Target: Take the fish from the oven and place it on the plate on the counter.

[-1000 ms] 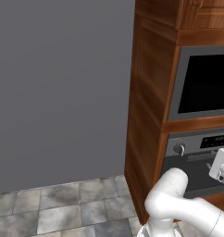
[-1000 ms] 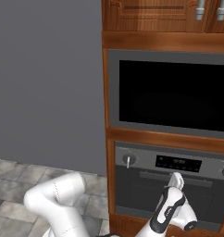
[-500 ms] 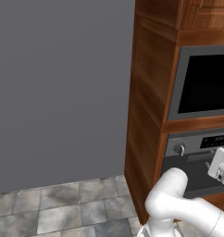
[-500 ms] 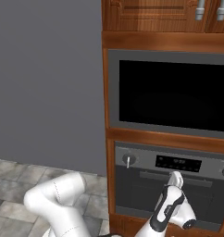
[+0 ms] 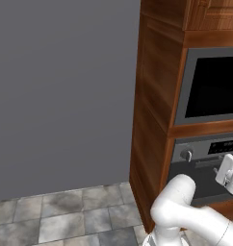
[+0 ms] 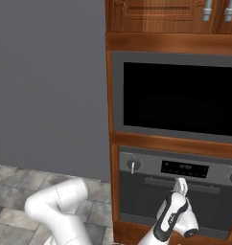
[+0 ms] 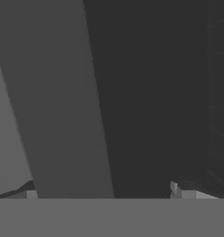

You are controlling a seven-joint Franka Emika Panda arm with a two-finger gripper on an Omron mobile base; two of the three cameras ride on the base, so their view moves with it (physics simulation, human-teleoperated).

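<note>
1. Nearest to me is the arm: glossy white rounded shells with dark joints, elbow bulging low in both base views. The hand (image 6: 179,187) is raised right up at the oven (image 6: 180,194) front, about level with the door handle (image 6: 185,183).

2. Hand state: I honestly can't tell. In the hand view I get two small pale grey tips (image 7: 179,191) at the bottom, set wide apart, with a broad grey bar running between them and up the frame. My guess is that bar is the handle and the fingers straddle it, but whether they're pinching it or just hanging loose around it isn't readable.

3. The relation that matters: the handle is a long horizontal bar across the top of the door, just under the dark display strip (image 6: 184,168). The hand sits square against it, so I'd judge the next move is a pull out and down. The door looks closed.

4. The fish has to be behind that door, I reckon, on a rack. So it lies straight ahead of the hand, past the dark glass.

5. Materials: brushed steel oven face, round knob (image 6: 133,166) at its left, black-windowed microwave (image 6: 180,98) above, all set in reddish wood cabinetry (image 5: 154,110). Further left, a flat grey wall (image 5: 60,91) and mottled stone floor tiles (image 5: 65,216).
</note>
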